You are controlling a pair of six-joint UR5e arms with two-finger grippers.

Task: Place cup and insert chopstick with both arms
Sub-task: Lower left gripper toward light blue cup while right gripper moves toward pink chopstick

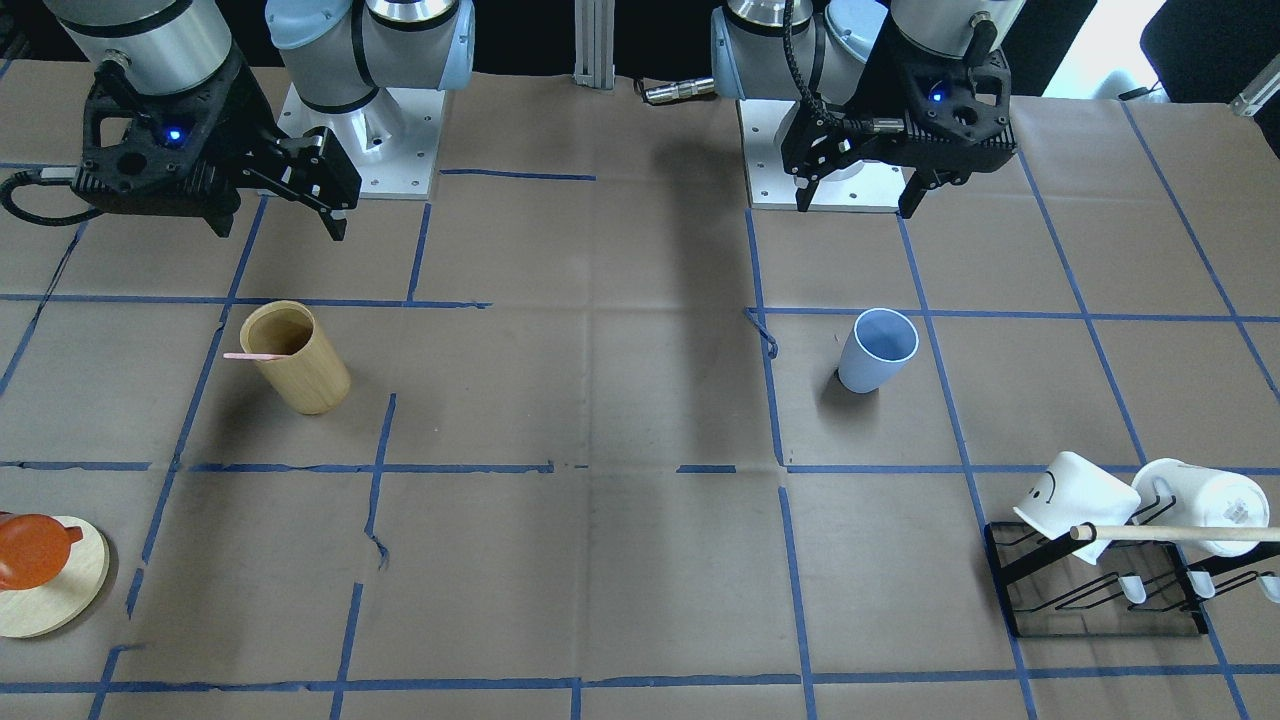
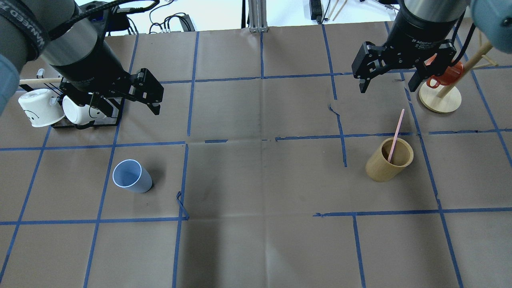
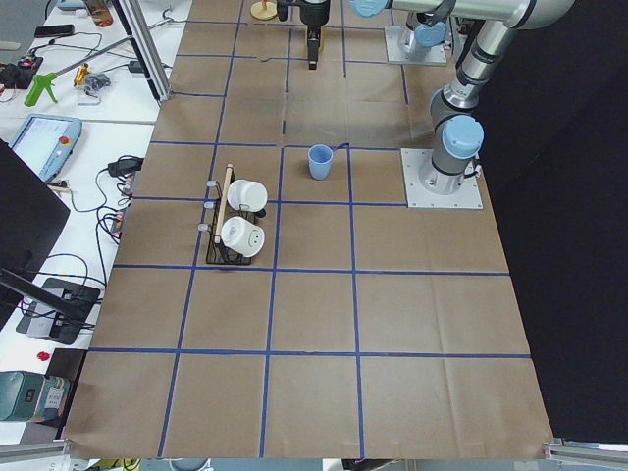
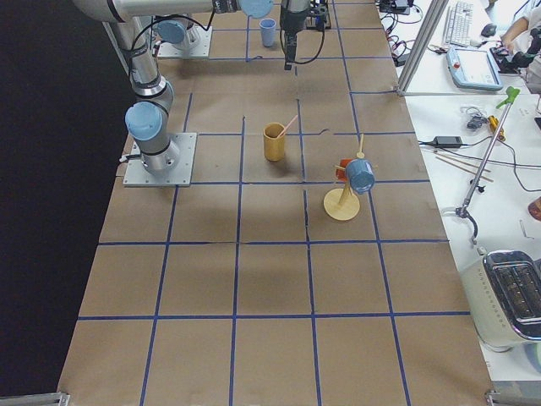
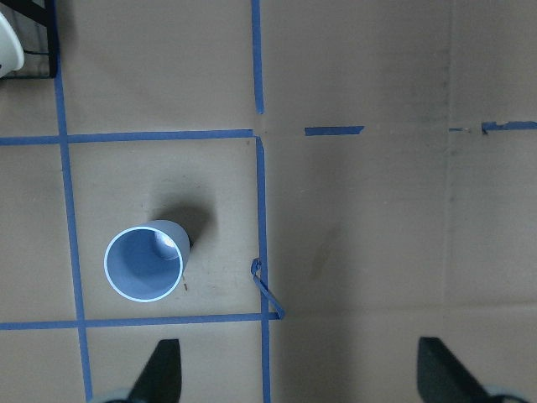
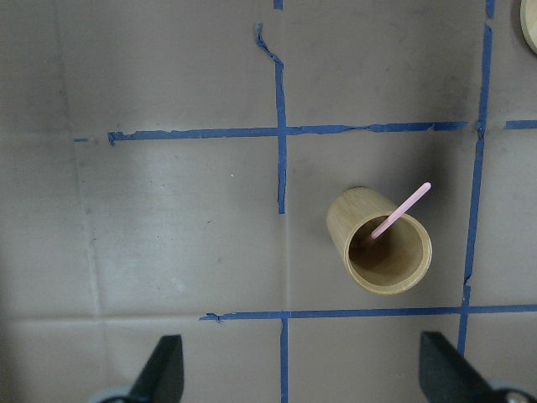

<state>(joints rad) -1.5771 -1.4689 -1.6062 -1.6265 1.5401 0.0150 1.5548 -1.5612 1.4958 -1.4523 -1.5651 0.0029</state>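
The light-blue cup (image 1: 878, 350) stands upright and empty on the table, also in the overhead view (image 2: 130, 177) and the left wrist view (image 5: 147, 262). My left gripper (image 1: 857, 200) is open and empty, raised above the table behind the cup; its fingers (image 5: 164, 369) frame the wrist view's bottom. One pale-pink chopstick (image 2: 396, 134) leans in a tan wooden cylinder cup (image 2: 389, 160), also in the right wrist view (image 6: 403, 210). My right gripper (image 2: 387, 88) is open and empty, raised beyond the wooden cup.
A black rack (image 1: 1100, 595) with two white mugs (image 2: 40, 108) and a long wood dowel (image 1: 1180, 533) sits on my left side. A round wooden stand (image 2: 440, 100) with an orange mug (image 1: 35, 548) sits on my right side. Blue tape lines grid the brown paper.
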